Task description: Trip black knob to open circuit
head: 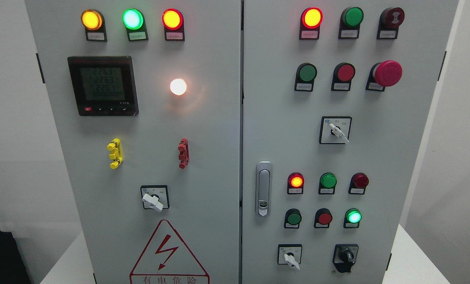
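Observation:
The black knob (347, 256) sits at the lower right of the grey cabinet's right door (396, 157), in a black housing, its ridge roughly upright. A white rotary switch (291, 258) is just left of it. Neither of my hands appears in the head view, and nothing touches the knob.
The left door (203, 165) carries a digital meter (102, 85), lit lamps, yellow (115, 153) and red (183, 153) handles and a white selector (152, 202). The right door has a latch (263, 194), push buttons, another white selector (338, 132) and a red mushroom button (387, 73). A black object (0, 256) stands at the lower left.

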### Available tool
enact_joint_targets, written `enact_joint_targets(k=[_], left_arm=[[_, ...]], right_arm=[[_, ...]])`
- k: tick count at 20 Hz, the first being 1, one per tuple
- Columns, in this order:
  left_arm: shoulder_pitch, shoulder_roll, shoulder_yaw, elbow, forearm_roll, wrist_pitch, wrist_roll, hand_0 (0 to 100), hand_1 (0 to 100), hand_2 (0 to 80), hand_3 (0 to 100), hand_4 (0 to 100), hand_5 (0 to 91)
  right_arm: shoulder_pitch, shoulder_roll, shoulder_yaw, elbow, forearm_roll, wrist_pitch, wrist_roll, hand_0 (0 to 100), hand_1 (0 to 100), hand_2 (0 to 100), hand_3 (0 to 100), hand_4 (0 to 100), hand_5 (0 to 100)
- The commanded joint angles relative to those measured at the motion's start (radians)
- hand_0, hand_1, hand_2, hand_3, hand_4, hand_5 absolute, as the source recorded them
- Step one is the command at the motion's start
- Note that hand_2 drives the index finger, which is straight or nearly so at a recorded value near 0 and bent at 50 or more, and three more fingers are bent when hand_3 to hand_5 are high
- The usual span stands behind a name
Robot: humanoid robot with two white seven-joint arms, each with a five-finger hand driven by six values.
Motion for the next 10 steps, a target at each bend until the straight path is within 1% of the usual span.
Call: enact_joint_targets(k=[1, 6, 10], left_arm=[[0.000, -0.001, 0.001, 0.001, 0.002, 0.000, 0.000, 12, 39, 0.0, 0, 0, 0.0], [0.000, -0.001, 0.001, 0.001, 0.002, 0.001, 0.000, 12, 39, 0.0, 0, 0, 0.0], [0.000, -0.001, 0.001, 0.001, 0.002, 0.001, 0.000, 12, 39, 0.0, 0, 0, 0.0]], right_arm=[[-0.001, -0.002, 0.006, -0.029, -0.004, -0.014, 0.006, 1, 0, 0, 0, 0, 0], [0.004, -0.002, 0.010, -0.029, -0.004, -0.014, 0.008, 0, 0, 0, 0, 0, 0], [0.004, -0.002, 0.030, -0.035, -0.002, -0.019, 0.006, 0, 2, 0, 0, 0, 0]])
